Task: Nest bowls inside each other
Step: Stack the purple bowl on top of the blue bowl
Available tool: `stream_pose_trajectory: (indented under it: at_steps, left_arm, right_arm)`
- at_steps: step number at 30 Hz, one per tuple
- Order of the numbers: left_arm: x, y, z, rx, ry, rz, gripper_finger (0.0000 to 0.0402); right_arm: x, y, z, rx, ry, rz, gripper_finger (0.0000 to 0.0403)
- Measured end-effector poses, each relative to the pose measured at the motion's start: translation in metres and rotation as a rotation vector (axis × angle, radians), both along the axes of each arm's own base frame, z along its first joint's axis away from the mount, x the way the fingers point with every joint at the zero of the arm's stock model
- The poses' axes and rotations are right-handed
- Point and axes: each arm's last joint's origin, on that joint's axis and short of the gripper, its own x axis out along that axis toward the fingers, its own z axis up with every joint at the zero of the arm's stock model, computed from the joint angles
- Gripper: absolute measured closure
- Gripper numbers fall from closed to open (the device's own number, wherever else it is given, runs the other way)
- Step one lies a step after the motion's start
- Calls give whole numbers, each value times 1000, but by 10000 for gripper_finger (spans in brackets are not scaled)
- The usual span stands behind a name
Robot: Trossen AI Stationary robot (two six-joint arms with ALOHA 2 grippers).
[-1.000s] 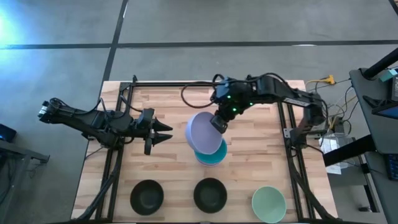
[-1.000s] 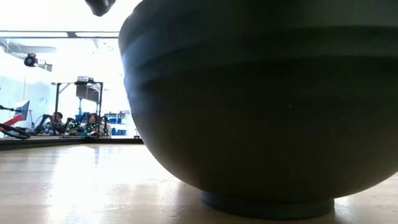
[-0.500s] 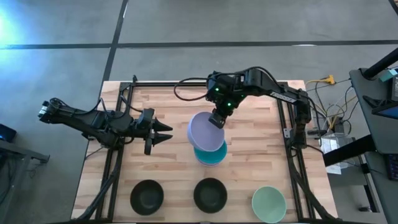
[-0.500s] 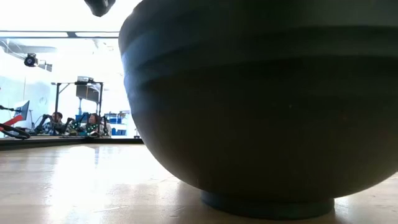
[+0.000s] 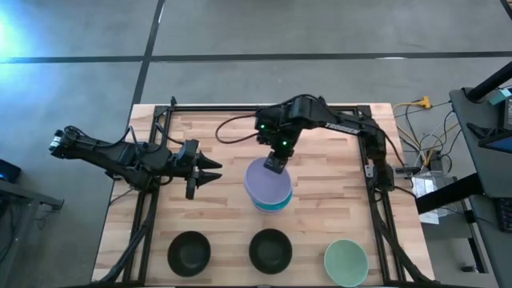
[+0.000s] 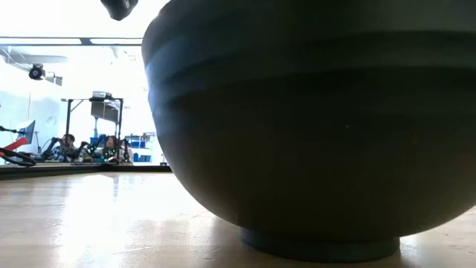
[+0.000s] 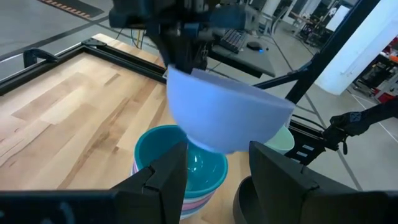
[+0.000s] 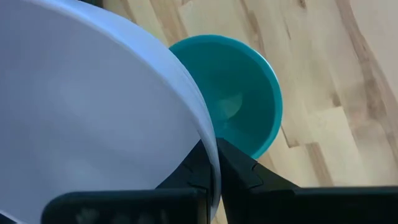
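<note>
Right gripper (image 5: pixel 274 164) is clamped on the rim of the round lavender bowl (image 5: pixel 266 182), holding it above the teal bowl (image 7: pixel 180 165), which tops a small stack near the middle of the wooden table (image 5: pixel 216 216); a pink rim shows beneath the teal one in the left wrist view. Left gripper (image 5: pixel 212 170) hovers over the table's left side with its fingers spread, grasping nothing. Along the near edge sit two black bowls (image 5: pixel 189 251) (image 5: pixel 270 250) and a pale green bowl (image 5: pixel 346 262), each apart from the others.
</note>
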Motion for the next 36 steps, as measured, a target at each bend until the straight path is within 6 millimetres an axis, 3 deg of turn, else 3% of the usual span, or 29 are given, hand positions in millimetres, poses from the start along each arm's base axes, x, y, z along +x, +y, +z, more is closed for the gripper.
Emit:
stream_pose_trajectory:
  at_steps: [14,31,36]
  left_arm:
    - [-6,-1,-5,-93,59,-21,247]
    - [-10,-1,-6,-86,76,-27,247]
    - [-9,-2,-10,-82,86,-22,247]
  right_arm:
    - [25,-4,-44,-57,106,48,390]
    - [14,5,-84,-79,296,65,390]
    - [15,10,-88,-126,306,65,390]
